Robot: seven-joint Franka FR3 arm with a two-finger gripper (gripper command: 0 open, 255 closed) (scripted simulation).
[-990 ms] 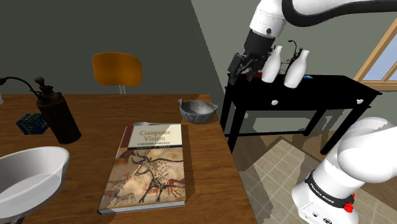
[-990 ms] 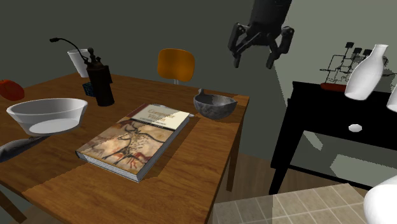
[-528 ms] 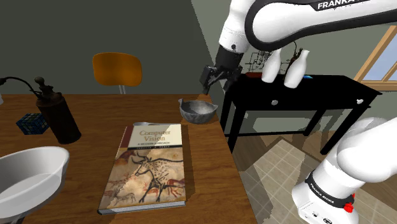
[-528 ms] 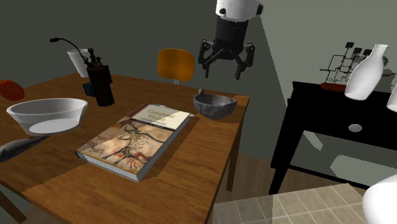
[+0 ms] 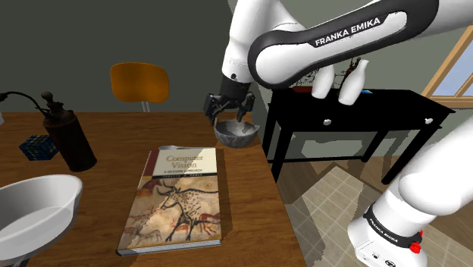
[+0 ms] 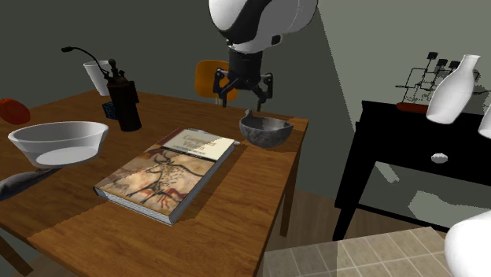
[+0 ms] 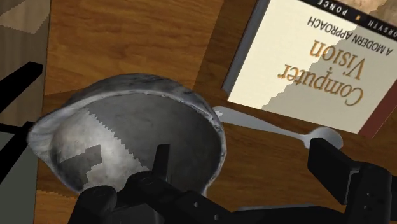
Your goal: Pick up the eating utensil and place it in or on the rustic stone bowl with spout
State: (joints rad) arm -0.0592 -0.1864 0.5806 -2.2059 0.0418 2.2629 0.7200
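No step is done yet. The fingers (image 7: 340, 172) stand wide apart and empty above the grey stone bowl (image 5: 235, 135) near the table's (image 5: 250, 220) far corner. The spoon (image 7: 270, 126) lies on the table just beside the bowl, between it and the book (image 5: 178, 197). Grasping and placing both remain.

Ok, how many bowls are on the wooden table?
2: a grey stone bowl below the gripper, and a white bowl at the shoulder view's lower left. More may be off-frame.

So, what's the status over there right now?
End effector open, above stone bowl. Spoon lying between bowl and book, untouched. Book edge close beside it.
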